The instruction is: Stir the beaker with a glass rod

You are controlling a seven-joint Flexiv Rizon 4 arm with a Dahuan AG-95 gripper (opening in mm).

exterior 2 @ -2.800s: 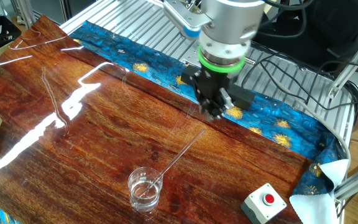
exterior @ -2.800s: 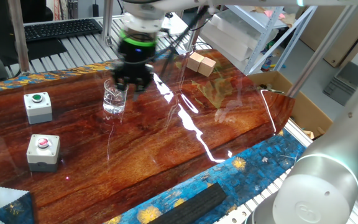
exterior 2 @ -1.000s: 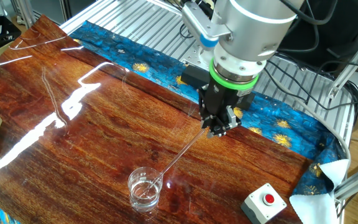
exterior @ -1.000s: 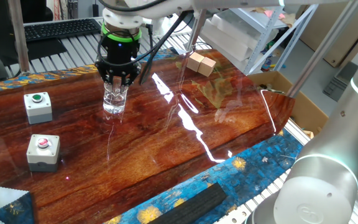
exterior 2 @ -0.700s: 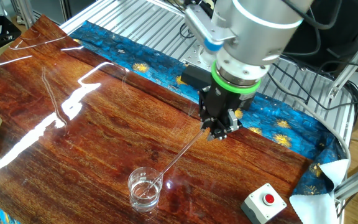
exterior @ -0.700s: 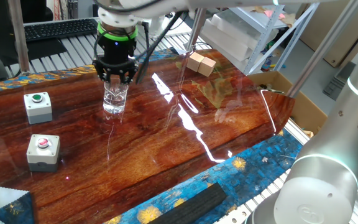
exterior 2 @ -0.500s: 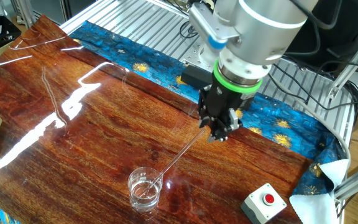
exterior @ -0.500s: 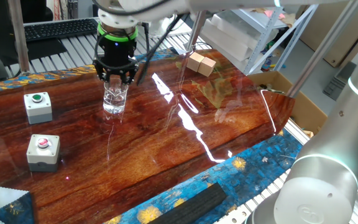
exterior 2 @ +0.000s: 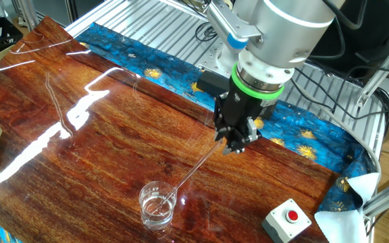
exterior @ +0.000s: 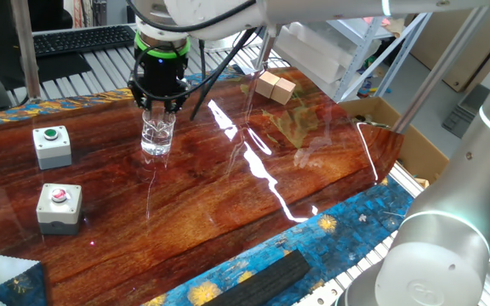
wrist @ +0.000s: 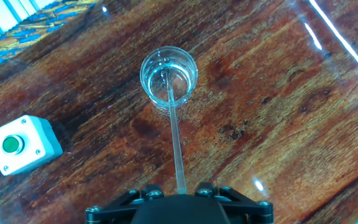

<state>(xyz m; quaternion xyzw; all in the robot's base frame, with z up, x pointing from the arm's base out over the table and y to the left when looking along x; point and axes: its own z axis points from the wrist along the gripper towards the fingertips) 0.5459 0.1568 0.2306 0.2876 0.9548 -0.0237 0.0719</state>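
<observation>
Gripper (exterior 2: pixel 234 148) pinches the glass rod (wrist: pixel 175 143), whose tip hand view shows inside the beaker (wrist: pixel 168 78).

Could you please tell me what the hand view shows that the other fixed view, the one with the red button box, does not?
Only the hand view shows the green button box and looks straight down into the beaker. Only the fixed view shows the red button box and the gripper from outside. Both show the glass rod slanting from the gripper into the beaker.
</observation>
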